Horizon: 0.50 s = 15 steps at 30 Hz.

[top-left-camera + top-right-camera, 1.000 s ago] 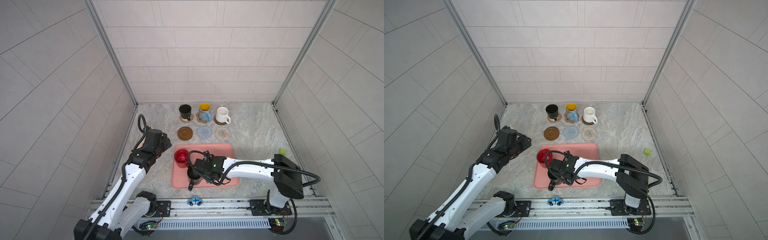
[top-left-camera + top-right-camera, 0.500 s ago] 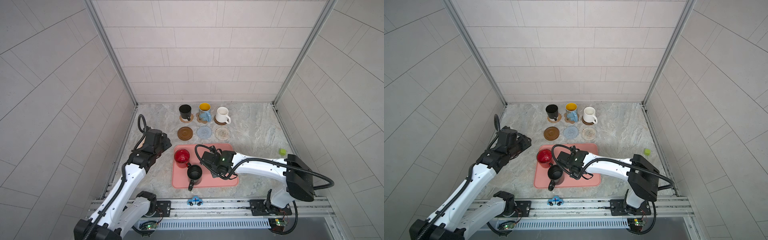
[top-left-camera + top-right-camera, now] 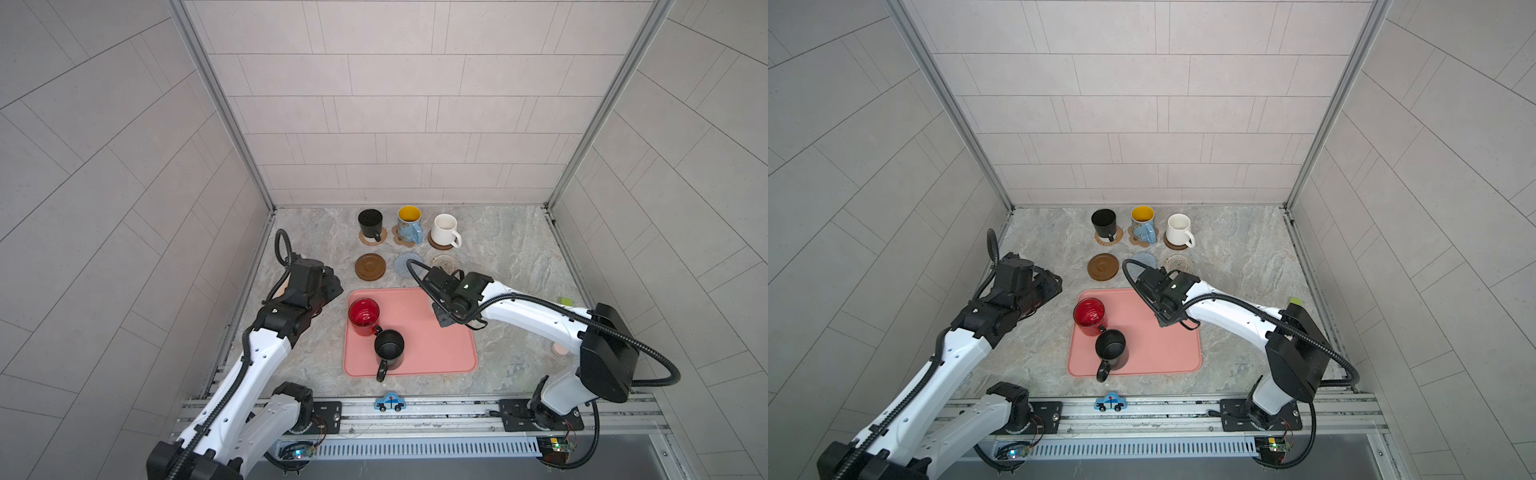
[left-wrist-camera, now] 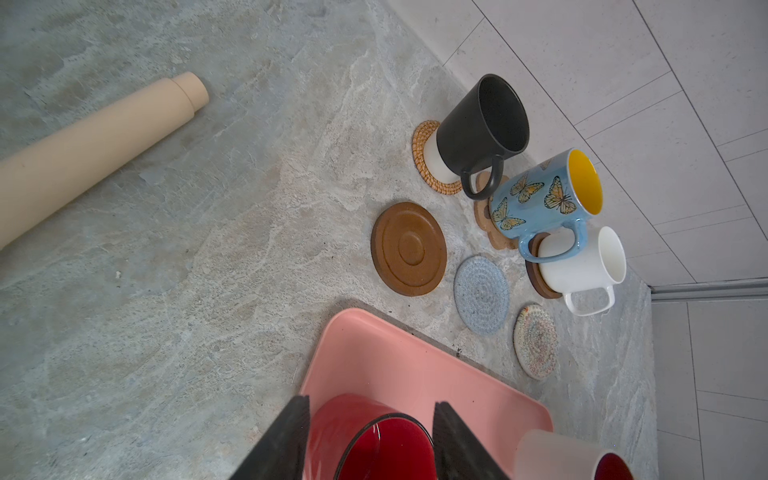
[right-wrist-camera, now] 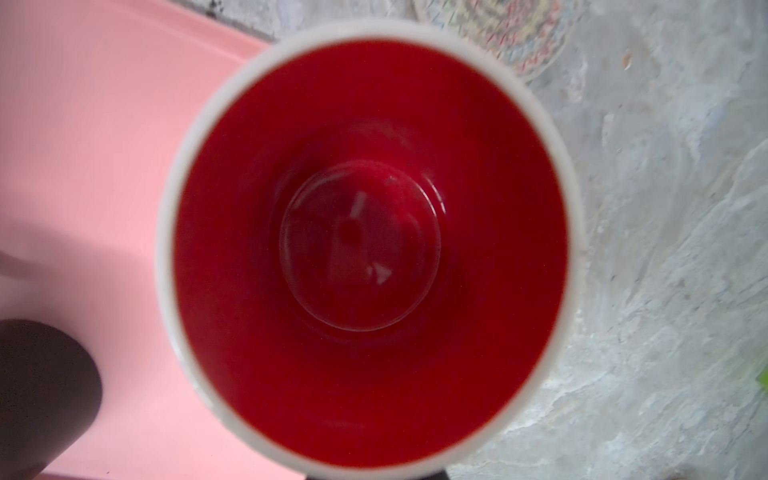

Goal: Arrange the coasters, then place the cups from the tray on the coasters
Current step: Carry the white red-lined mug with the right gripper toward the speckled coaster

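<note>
White with a red inside, the cup (image 5: pixel 370 249) is pinched in our right fingers (image 3: pixel 441 320) at the tray (image 3: pixel 436 353) corner, ready for the cream mat (image 3: pixel 445 262). Our left fingers (image 4: pixel 282 444) wait spread, empty.

Off-task items: blue toy car (image 3: pixel 390 402) sits on the metal rail (image 3: pixel 440 409) just past the tabletop (image 3: pixel 498 249) front edge. Small green block (image 3: pixel 566 301) at the right edge. Pink puck (image 3: pixel 560 350) towards the front-right corner, partly hidden. Beige cylinder (image 4: pixel 95 153) lies flat near the left edge.
</note>
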Each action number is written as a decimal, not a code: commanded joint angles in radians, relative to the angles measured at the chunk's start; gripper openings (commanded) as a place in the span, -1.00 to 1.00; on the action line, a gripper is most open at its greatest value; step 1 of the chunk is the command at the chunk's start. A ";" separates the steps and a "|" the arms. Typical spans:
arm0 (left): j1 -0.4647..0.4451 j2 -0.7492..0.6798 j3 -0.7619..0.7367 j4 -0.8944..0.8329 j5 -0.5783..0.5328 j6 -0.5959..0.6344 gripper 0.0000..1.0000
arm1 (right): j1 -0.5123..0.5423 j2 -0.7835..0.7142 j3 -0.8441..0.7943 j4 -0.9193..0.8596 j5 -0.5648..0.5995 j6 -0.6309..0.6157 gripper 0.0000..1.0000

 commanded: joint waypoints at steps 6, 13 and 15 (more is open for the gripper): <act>0.007 -0.045 0.015 -0.036 -0.026 -0.016 0.09 | -0.171 -0.010 0.083 0.085 -0.020 -0.245 -0.86; 0.006 -0.051 0.016 -0.042 -0.028 -0.021 0.09 | -0.287 0.065 0.162 0.119 -0.083 -0.370 -0.86; 0.006 -0.056 0.019 -0.047 -0.028 -0.021 0.09 | -0.313 0.097 0.190 0.122 -0.107 -0.402 -0.86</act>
